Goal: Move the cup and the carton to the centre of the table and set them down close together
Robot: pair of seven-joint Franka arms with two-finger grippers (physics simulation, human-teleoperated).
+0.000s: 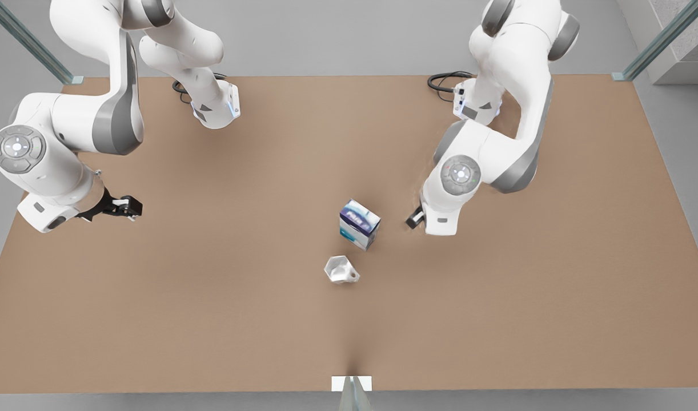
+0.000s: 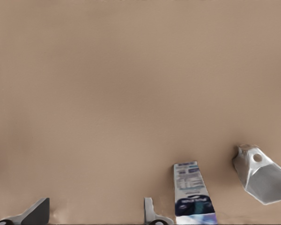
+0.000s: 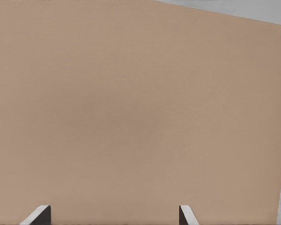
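Brown worktop (image 1: 212, 297) spans the scene, two white arms over it. Carton (image 1: 359, 224) stands upright near worktop centre; cup (image 1: 341, 269) stands upright just beside it, toward the front view's near edge, apart, not touching.

Left wrist view sees carton (image 2: 193, 193) and cup (image 2: 262, 174) close by, so the left tool (image 1: 416, 217) is the one on the front view's right, just beside the carton, not touching it. Its fingers (image 2: 37, 212) are spread wide, released, holding nothing.

Right tool (image 1: 126, 206) is at the front view's left, well apart from both things, over bare worktop (image 3: 131, 117); the arm waits. Its fingers (image 3: 40, 214) are spread, released, nothing between.

Small white marker (image 1: 351, 383) at the worktop's near edge, centre.
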